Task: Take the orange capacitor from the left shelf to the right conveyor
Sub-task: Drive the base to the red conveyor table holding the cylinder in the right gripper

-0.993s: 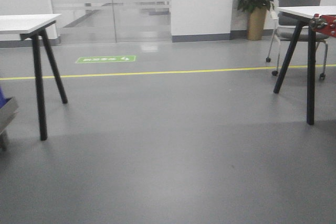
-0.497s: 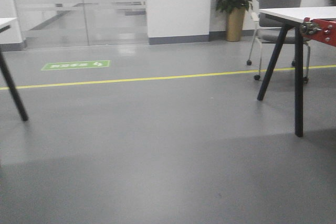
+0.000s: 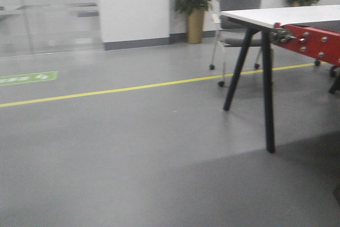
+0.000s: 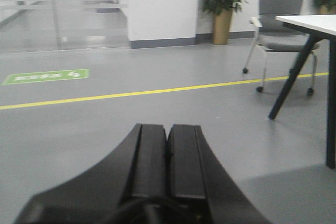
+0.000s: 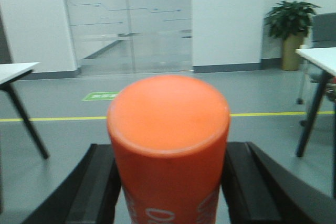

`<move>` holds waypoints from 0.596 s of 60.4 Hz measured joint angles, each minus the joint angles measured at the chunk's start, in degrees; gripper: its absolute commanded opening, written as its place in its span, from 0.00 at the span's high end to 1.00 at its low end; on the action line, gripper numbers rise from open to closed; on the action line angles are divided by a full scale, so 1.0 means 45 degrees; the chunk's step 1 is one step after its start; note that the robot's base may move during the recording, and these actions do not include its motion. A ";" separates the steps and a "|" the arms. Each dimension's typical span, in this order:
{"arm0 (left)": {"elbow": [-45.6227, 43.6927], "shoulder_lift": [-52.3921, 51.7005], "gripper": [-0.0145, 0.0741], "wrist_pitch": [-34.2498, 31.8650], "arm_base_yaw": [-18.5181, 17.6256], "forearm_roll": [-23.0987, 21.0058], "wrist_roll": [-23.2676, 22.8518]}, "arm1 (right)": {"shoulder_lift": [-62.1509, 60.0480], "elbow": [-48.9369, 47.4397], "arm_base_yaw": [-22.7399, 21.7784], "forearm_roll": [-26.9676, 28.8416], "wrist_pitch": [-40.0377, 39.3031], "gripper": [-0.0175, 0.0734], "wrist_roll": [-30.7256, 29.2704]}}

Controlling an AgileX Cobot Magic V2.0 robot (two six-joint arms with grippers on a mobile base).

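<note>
In the right wrist view my right gripper [image 5: 169, 182] is shut on the orange capacitor [image 5: 168, 140], an orange cylinder with a rounded top and white print low on its side, held between the two black fingers [image 5: 100, 182]. In the left wrist view my left gripper [image 4: 168, 156] is shut and holds nothing, its two black pads pressed together. The red front edge of the right conveyor [image 3: 313, 42] shows at the right of the front view, below a white table top; a sliver of its dark belt shows just above the edge. The left shelf is out of view.
A white table [image 3: 281, 14] on black slanted legs stands at the right, with a grey wheeled chair [image 3: 239, 14] and potted plants [image 3: 192, 3] behind it. A yellow floor line [image 3: 106, 90] crosses the grey floor. Glass doors are at the far left. Another table leg [image 5: 26, 124] shows at the left of the right wrist view.
The front view has swung to the right: the left table has left the frame, and the right table with the red conveyor edge has come closer and toward the middle.
</note>
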 measured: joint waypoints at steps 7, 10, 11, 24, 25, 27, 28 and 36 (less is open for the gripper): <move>0.0000 0.0000 0.95 0.0000 0.0000 0.0000 0.0000 | 0.0000 0.0000 0.0000 0.0000 0.0000 0.75 0.0000; 0.0000 0.0000 0.95 0.0000 0.0000 0.0000 0.0000 | 0.0000 0.0000 0.0000 0.0000 0.0000 0.75 0.0000; 0.0000 0.0000 0.95 0.0000 0.0000 0.0000 0.0000 | 0.0000 0.0000 0.0000 0.0000 0.0000 0.75 0.0000; 0.0000 0.0000 0.95 0.0000 0.0000 0.0000 0.0000 | 0.0000 0.0000 0.0000 0.0000 0.0000 0.75 0.0000; 0.0000 0.0000 0.95 0.0000 0.0000 0.0000 0.0000 | 0.0000 0.0000 0.0000 0.0000 0.0000 0.75 0.0000; 0.0000 0.0000 0.95 0.0000 0.0000 0.0000 0.0000 | 0.0000 0.0000 0.0000 0.0000 0.0000 0.75 0.0000; 0.0000 0.0000 0.95 0.0000 0.0000 0.0000 0.0000 | 0.0000 0.0000 0.0000 0.0000 0.0000 0.75 0.0000; 0.0000 0.0000 0.95 0.0000 0.0000 0.0000 0.0000 | 0.0000 0.0000 0.0000 0.0000 0.0000 0.75 0.0000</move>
